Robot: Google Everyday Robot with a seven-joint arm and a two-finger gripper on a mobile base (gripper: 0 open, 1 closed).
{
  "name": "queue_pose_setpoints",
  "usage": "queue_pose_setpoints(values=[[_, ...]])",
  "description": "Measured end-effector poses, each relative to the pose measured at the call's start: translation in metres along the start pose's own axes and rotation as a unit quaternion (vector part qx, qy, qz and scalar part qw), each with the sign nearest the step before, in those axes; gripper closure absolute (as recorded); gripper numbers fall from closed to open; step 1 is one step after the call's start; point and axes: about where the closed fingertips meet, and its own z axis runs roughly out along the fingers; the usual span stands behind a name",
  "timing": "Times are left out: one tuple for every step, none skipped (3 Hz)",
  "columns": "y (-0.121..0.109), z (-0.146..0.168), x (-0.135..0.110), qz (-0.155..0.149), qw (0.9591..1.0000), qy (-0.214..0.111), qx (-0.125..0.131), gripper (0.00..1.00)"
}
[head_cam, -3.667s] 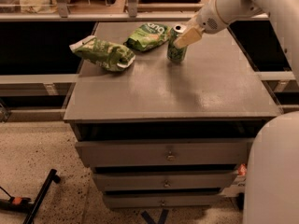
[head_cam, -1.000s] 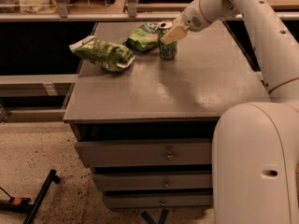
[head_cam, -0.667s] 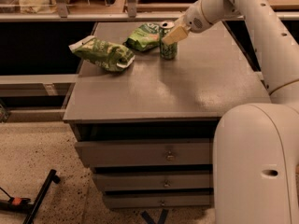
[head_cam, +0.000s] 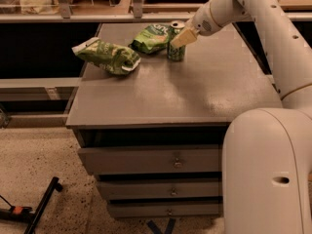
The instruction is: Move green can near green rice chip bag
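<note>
Pale gripper fingers sit open at the top of the slim green drink can, which has shifted left since earlier. It stands upright just beside the light-green rice chip bag on the grey cabinet top.

Vs. earlier: can sits further left, now just beside chip bag. The gripper has shifted left with it, at the can's top.

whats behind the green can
Just behind and left of the green can lies the small green chip bag. The gripper covers the can's upper right side, hiding that part; whether bag and can touch is unclear.
</note>
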Motion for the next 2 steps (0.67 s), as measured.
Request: queue_pose_setpoints(values=[[0.0013, 0.0044, 0.0003, 0.000, 1.0000, 0.001, -0.003, 0.00], [0.0013, 0.0045, 0.0003, 0.000, 1.0000, 0.001, -0.003, 0.00]])
